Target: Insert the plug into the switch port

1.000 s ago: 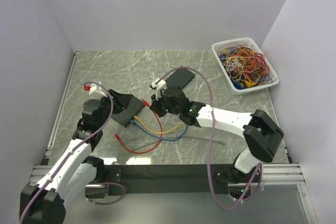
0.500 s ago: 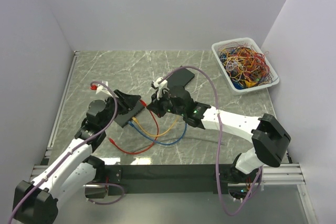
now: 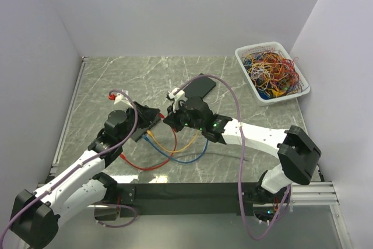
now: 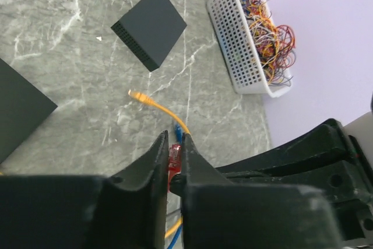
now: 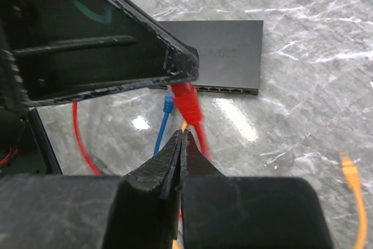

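My left gripper (image 4: 175, 141) is shut on the red plug (image 4: 173, 160), which shows between its fingers. In the right wrist view the same red plug (image 5: 185, 98) hangs from those left fingers (image 5: 116, 45), a short way in front of the black switch (image 5: 224, 56) and its row of ports. The red cable runs down past my right gripper (image 5: 182, 134), which is shut with nothing visible between its tips. From above, the left gripper (image 3: 152, 116) and right gripper (image 3: 169, 118) meet over the switch (image 3: 137, 133).
Loose blue (image 5: 168, 104) and yellow (image 5: 349, 174) plugs lie on the marble table, their cables looping toward the near edge. A second black box (image 3: 198, 87) sits behind. A white basket (image 3: 271, 71) of tangled wires stands at the back right.
My left gripper has moved right toward the right gripper and closed on the red plug. The right gripper has stayed shut near the same spot.
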`<state>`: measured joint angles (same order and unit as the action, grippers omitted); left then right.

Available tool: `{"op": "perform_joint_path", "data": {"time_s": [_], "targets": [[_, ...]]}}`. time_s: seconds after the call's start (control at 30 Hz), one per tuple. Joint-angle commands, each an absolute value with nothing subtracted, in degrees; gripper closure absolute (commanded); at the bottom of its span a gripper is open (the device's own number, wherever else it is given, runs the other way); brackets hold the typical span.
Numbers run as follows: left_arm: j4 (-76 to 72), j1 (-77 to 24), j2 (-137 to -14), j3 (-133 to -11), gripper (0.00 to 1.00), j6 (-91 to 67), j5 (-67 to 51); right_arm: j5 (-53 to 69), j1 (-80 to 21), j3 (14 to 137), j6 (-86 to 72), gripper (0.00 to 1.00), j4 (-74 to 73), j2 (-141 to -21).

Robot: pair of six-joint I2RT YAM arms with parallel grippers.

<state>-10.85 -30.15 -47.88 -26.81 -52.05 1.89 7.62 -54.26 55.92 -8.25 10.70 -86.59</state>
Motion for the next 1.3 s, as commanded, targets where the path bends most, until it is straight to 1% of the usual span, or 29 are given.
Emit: {"op": "perform_joint_path", "data": {"time_s": [0.0, 0.03, 0.07, 0.27, 0.3, 0.33, 0.37, 0.4, 0.47, 0.53, 0.57, 0.6, 0.63, 0.67, 0.73, 0.83, 0.97, 1.27], "targets": [[-12.0, -31.1, -48.3, -29.4, 0.91, -51.9, 3.7, 8.3, -55.2, 57.2, -8.7, 1.0, 12.7, -85.6], [-12.3, -31.3, -48.5, -29.4, 0.98, -51.9, 3.7, 8.6, -55.3, 57.0, -8.8, 1.0, 12.9, -85.3], [-12.7, -31.5, -48.5, -29.3, 0.99, -51.8, 3.5, 8.7, -55.3, 57.0, -8.9, 1.0, 13.3, -85.2], [-14.2, -31.8, -47.9, -28.6, 1.0, -50.6, 2.5, 9.6, -55.2, 55.6, -9.4, 1.0, 14.4, -83.4], [-14.2, -31.9, -47.2, -28.6, 0.99, -49.8, 2.6, 9.8, -55.3, 55.3, -9.6, 0.93, 14.6, -82.9], [-14.0, -31.8, -46.7, -28.5, 1.0, -49.3, 2.9, 10.1, -55.0, 54.9, -9.8, 0.77, 15.0, -81.7], [-13.4, -31.9, -46.1, -28.6, 0.99, -48.7, 3.1, 11.6, -54.6, 53.6, -10.4, 0.68, 16.4, -80.7], [-13.2, -31.8, -44.8, -28.6, 0.99, -47.4, 3.3, 12.7, -53.2, 52.8, -11.1, 0.54, 17.4, -79.8], [-13.3, -31.8, -43.3, -28.0, 1.0, -45.7, 2.6, 17.5, -51.1, 51.0, -14.0, 0.46, 19.7, -77.4], [-13.7, -31.8, -40.8, -27.1, 1.0, -43.3, 2.1, 22.4, -46.7, 50.1, -16.3, 0.41, 21.0, -75.9], [-14.8, -31.8, -39.7, -26.5, 0.99, -42.3, 1.2, 25.2, -45.0, 49.3, -18.8, 0.41, 23.0, -75.8], [-17.4, -31.8, -38.0, -25.8, 0.99, -40.5, -1.8, 31.4, -43.7, 48.9, -20.3, 0.41, 24.5, -75.6], [-18.8, -31.8, -37.1, -24.4, 1.0, -40.0, -3.3, 34.5, -41.1, 48.3, -21.8, 0.41, 26.1, -75.9], [-19.9, -31.8, -36.4, -23.8, 0.99, -39.6, -5.2, 37.4, -40.1, 47.6, -25.0, 0.41, 29.9, -76.2], [-22.9, -31.8, -34.2, -22.4, 1.0, -38.9, -9.1, 44.5, -38.6, 47.4, -28.0, 0.41, 33.1, -77.9], [-25.6, -31.8, -32.0, -21.3, 0.99, -38.7, -12.2, 50.5, -37.5, 47.7, -31.8, 0.41, 37.3, -80.2], [-27.7, -31.8, -30.7, -20.4, 1.0, -39.0, -14.2, 55.3, -37.5, 47.5, -36.4, 0.41, 43.7, -81.8], [-29.8, -31.8, -30.0, -20.0, 0.99, -40.4, -14.8, 56.8, -38.4, 48.7, -35.9, 0.42, 42.4, -83.3]]}}
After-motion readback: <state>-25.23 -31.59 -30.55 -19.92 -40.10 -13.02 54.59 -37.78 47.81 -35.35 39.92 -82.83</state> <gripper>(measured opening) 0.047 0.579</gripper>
